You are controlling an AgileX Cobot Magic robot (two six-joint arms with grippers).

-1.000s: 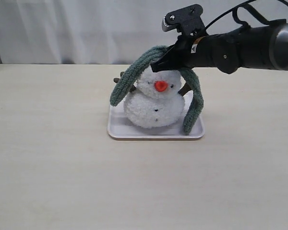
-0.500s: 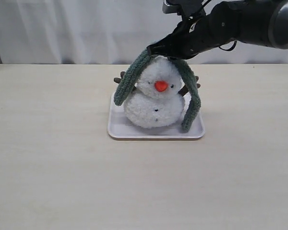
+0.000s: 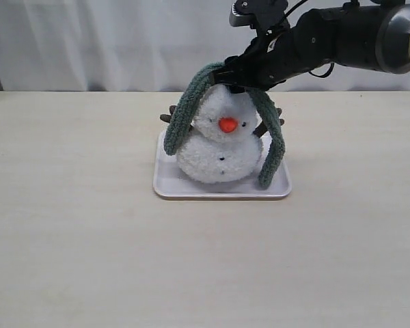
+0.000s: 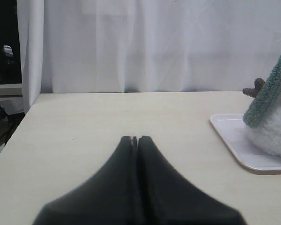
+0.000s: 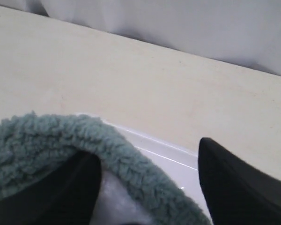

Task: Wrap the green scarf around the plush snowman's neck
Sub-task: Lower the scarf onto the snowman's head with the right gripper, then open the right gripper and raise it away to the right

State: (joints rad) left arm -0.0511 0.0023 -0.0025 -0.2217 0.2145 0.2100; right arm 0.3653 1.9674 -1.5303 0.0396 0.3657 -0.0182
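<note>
Over the plush snowman [image 3: 219, 154], mid-tray [image 3: 191, 190], the right gripper [image 3: 227, 74] had just spread its jaws, letting go of the green scarf [image 3: 181, 119]. It lay across the head, ends hanging toward both side rims, not yet at the neck [image 3: 219, 135]. The left gripper [image 4: 135, 139] sat closed, empty.

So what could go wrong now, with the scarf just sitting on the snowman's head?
The green scarf is draped over the plush snowman's head, not around the neck, ends hanging loose, so it could slip off onto the tray. In the right wrist view one of the open right fingers seems tucked under the scarf; pulling away might drag it off or tip the snowman.
</note>
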